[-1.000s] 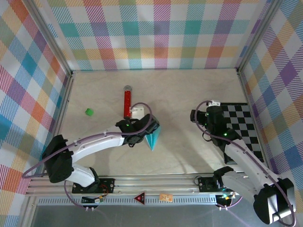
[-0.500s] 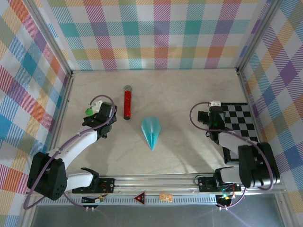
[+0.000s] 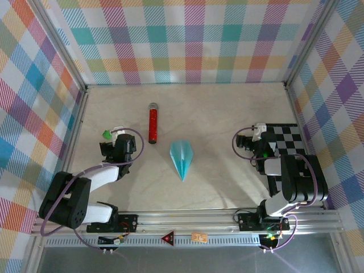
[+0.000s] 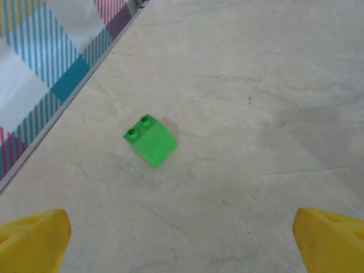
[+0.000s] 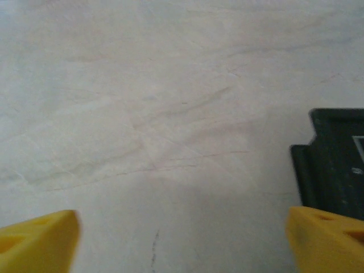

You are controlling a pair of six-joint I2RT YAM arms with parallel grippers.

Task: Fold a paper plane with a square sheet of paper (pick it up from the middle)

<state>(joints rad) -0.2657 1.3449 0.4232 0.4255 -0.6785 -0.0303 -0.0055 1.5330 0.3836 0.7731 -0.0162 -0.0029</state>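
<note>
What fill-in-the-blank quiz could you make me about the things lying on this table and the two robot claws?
1. The glittery tube beside the paper plane is ____ in colour.
2. The small studded block ahead of the left gripper is ____ in colour.
3. The left gripper and the right gripper both stand ____, holding nothing.
4. The board near the right gripper has a black-and-white ____ pattern.
Missing words: red; green; open; checkered.

Matt creased cyan paper plane [image 3: 182, 158], smooth green plastic brick [image 4: 151, 141], matt marble-look tabletop [image 3: 227, 114], bare metal rail [image 3: 199, 219].
</note>
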